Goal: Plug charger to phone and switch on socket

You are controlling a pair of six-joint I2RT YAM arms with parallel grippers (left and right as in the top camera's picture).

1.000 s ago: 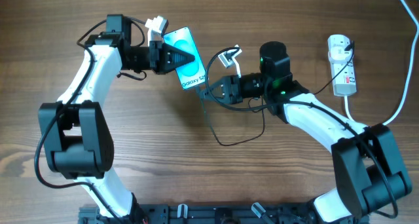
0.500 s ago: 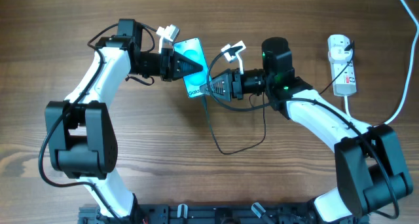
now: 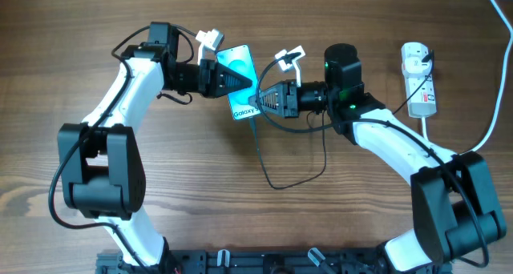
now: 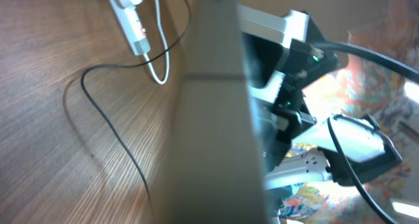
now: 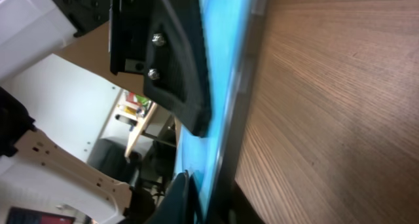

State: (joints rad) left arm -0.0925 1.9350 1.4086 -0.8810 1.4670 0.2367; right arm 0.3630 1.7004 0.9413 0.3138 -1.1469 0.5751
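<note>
The left gripper (image 3: 231, 77) is clamped on the phone (image 3: 243, 64), holding it off the table (image 3: 200, 218) with its teal screen tilted and the white text strip at the lower end. The right gripper (image 3: 256, 103) meets that lower end, its fingers drawn in narrow on the phone's lower right edge, and the charger's thin black cable hangs down from the phone's lower edge into a slack loop on the wood. The connector shows clear of the fingers, plugged in at the phone's lower edge. Both grippers hold the phone in the air. A push from the right arm could swivel the phone in the left grip or slide it out. The phone could twist between the fingers under load. The slack loop could snag on the right arm as it heads for the socket (image 3: 420, 86), which lies well apart at the right edge, and pull the plug free.
</note>
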